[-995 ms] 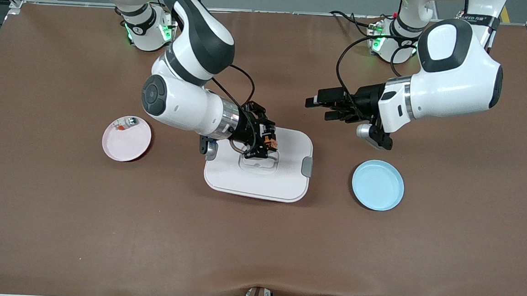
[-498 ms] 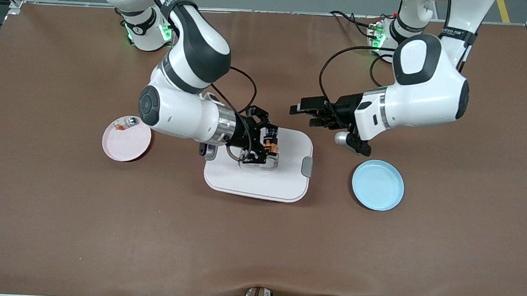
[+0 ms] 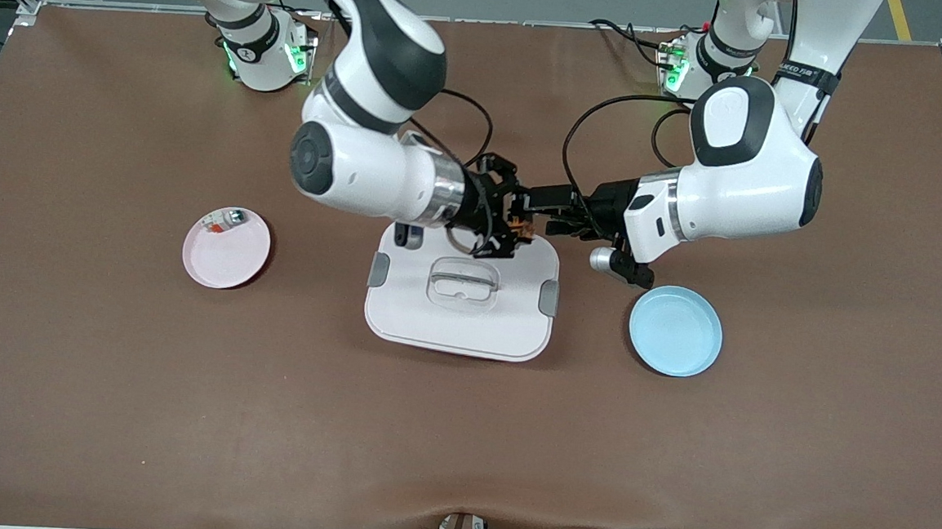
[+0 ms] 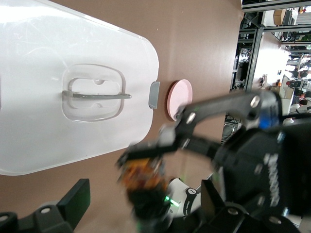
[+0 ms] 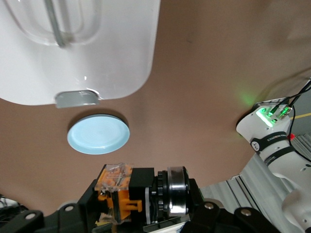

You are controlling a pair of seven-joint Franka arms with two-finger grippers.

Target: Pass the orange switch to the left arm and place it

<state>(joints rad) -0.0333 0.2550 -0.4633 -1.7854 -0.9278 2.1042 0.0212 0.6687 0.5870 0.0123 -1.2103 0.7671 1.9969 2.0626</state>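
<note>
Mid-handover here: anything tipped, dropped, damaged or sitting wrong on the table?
Nothing stands out. The right gripper holds the orange switch above the box edge, the open left gripper meeting it. Box lid sits flat; both plates lie level.

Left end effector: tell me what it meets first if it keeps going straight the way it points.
Most likely the orange switch held in the shut right end effector; the open left end effector points straight at it, above the box's edge. Depth is uncertain.
</note>
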